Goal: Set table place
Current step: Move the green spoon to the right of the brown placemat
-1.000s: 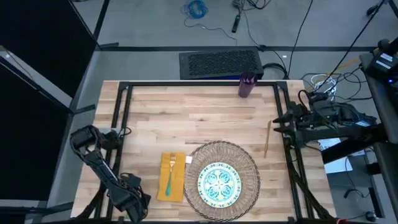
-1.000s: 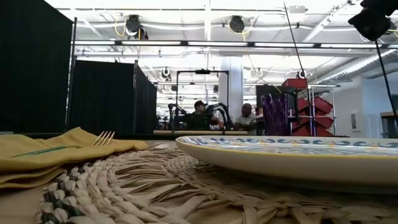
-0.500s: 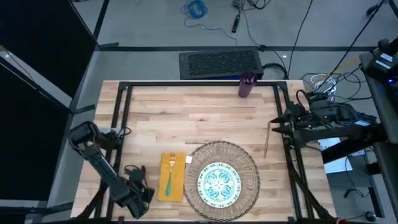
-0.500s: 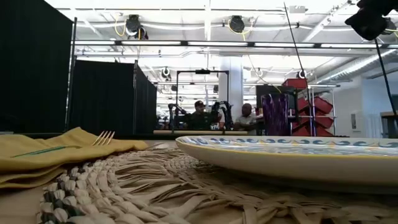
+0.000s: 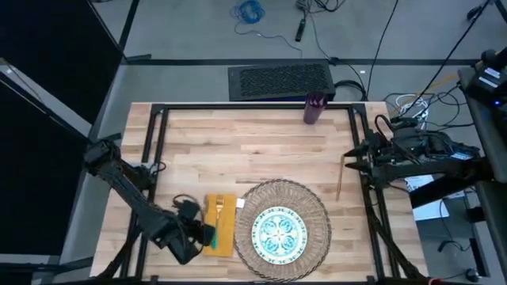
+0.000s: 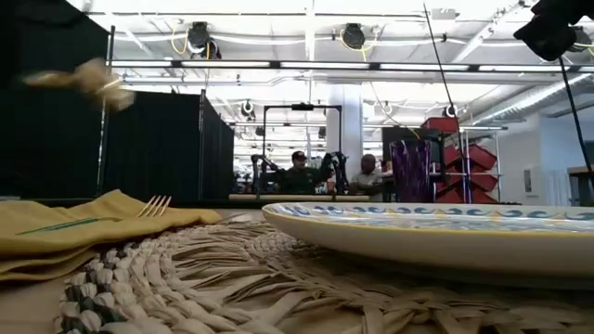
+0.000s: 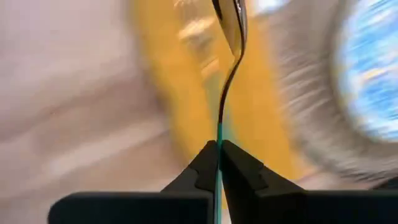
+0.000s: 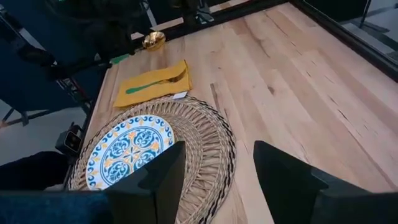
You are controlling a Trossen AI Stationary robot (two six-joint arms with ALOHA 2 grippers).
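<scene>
1. The left gripper is clamped on the green handle of a gold spoon, beside the mustard napkin; motion blur smears this wrist view.
2. The fork lies on the napkin, left of the wicker placemat carrying the patterned plate.
3. The right gripper waits at the table edge, fingers spread wide, near the knife.
4. The purple cup stands at the far edge.

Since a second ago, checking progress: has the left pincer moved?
Yes. The left pincer, shut on the spoon, has swung in from the table's corner toward the napkin.
</scene>
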